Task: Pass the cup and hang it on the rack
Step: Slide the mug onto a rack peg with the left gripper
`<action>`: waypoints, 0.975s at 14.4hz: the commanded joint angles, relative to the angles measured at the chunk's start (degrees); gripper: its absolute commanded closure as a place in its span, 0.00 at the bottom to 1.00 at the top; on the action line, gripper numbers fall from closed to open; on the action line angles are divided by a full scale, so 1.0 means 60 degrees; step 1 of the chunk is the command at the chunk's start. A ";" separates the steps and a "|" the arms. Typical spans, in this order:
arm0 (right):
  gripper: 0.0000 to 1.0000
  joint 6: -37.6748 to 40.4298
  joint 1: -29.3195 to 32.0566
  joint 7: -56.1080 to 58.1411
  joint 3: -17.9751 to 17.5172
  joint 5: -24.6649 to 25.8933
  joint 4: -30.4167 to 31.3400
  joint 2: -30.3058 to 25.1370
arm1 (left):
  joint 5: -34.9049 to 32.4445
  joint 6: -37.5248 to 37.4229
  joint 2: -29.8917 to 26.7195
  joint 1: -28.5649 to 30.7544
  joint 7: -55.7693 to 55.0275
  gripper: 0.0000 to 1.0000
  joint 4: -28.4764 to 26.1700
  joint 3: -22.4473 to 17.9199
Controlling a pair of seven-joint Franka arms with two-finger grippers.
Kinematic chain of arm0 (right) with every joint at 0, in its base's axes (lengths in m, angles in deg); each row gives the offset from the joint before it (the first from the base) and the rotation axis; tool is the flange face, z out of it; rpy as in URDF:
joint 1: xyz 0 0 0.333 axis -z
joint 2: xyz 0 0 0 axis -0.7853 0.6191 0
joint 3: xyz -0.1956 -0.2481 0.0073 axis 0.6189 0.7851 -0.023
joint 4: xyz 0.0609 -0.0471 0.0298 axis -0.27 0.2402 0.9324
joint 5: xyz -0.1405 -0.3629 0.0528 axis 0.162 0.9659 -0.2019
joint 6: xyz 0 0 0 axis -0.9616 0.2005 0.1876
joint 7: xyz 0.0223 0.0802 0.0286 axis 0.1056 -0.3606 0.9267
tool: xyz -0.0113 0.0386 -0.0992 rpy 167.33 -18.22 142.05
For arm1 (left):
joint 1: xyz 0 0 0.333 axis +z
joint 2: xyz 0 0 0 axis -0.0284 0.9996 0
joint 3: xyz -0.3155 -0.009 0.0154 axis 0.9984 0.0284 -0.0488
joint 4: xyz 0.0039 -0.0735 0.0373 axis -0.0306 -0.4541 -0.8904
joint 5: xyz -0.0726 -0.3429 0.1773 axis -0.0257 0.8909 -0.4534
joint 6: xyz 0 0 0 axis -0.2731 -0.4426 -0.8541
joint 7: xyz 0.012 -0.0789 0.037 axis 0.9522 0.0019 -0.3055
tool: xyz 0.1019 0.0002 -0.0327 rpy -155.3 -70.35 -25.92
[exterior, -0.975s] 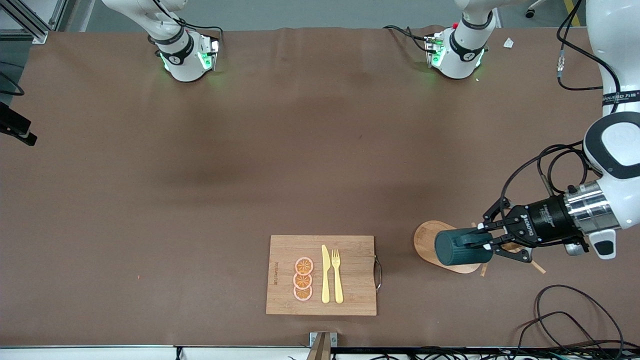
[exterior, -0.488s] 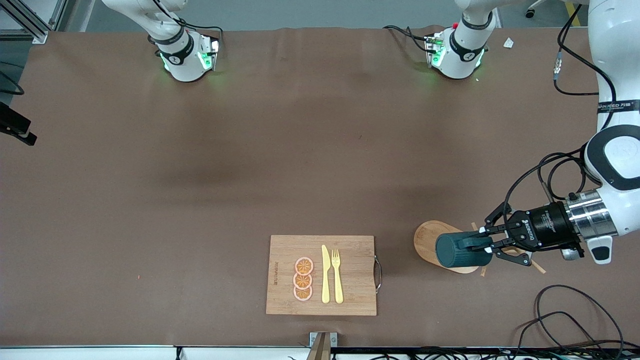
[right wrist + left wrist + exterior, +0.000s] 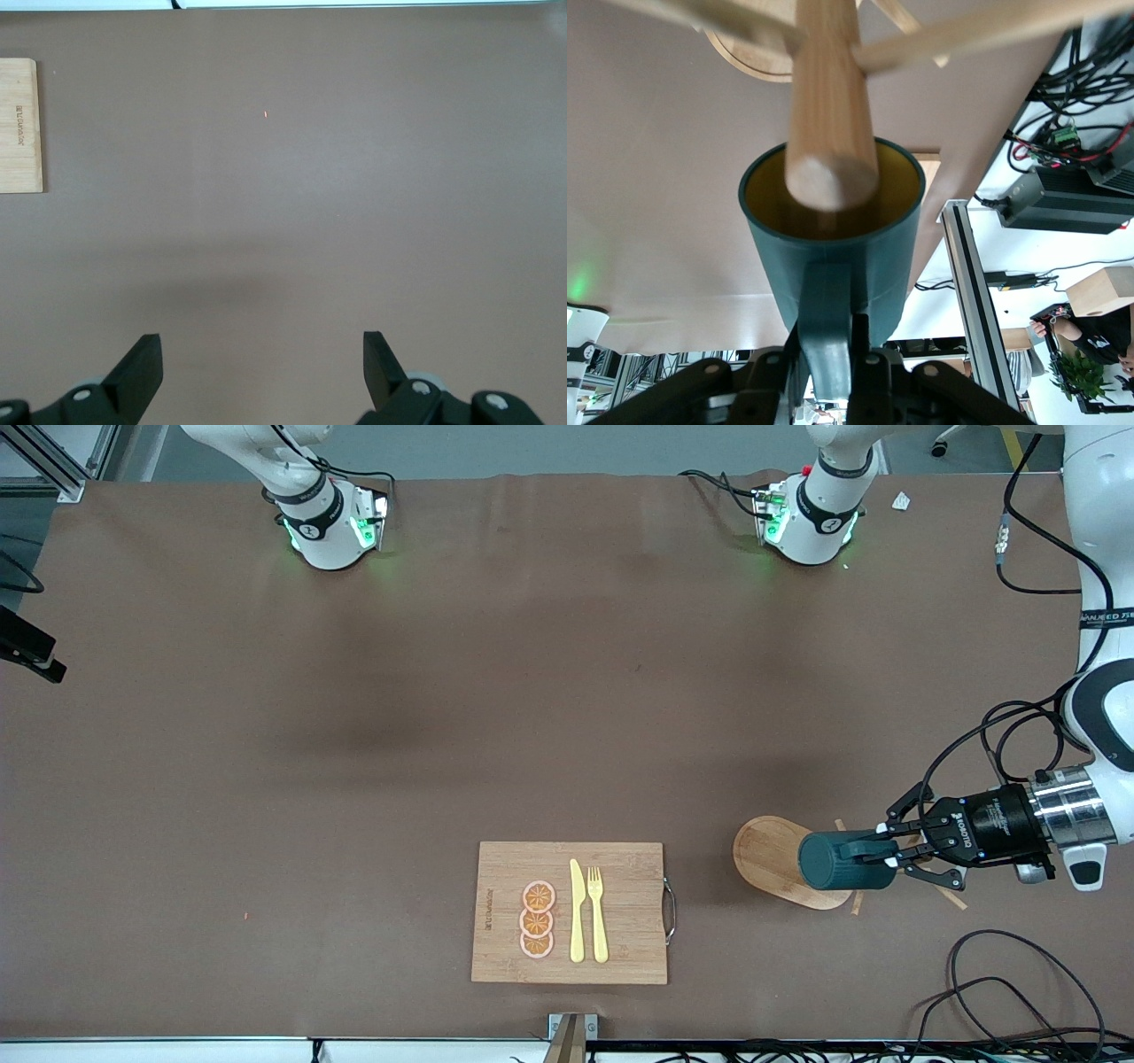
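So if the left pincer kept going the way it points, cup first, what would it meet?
Probably the light wooden mug rack: the left pincer grips the dark teal cylindrical cup by its handle, and the rack's post already sits at the cup's mouth, though depth is unclear.

The left arm reaches down from its end of the counter with its wrist turned level, and the left gripper (image 3: 889, 854) is clamped on the handle of the cup (image 3: 837, 861), holding it on its side in the air. The right gripper (image 3: 262, 372) waits above bare counter, fingers spread wide.
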 commanded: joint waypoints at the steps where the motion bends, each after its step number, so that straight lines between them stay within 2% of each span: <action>1: 0.00 0.0097 0.0067 0.0067 -0.0085 0.0032 -0.0004 -0.0087 | 0.0185 -0.0237 -0.0087 0.0320 0.0273 1.00 -0.0136 0.0071; 11: 0.00 0.0272 0.0067 0.0067 -0.0071 0.0047 0.0011 -0.0087 | 0.0215 -0.0164 0.0324 0.0380 0.0215 0.96 -0.0077 0.0086; 12: 0.00 0.0243 0.0067 0.0067 -0.0071 0.0047 0.0011 -0.0087 | 0.0215 -0.0149 0.0382 0.0351 0.0215 0.93 -0.0063 0.0086; 13: 0.00 0.0229 0.0067 0.0067 -0.0071 0.0047 0.0011 -0.0087 | 0.0215 -0.0149 0.0397 0.0322 0.0215 0.84 -0.0063 0.0086; 14: 0.00 0.0214 0.0052 0.0067 -0.0071 0.0047 0.0011 -0.0087 | 0.0215 -0.0135 0.0441 0.0292 0.0142 0.56 -0.0063 0.0086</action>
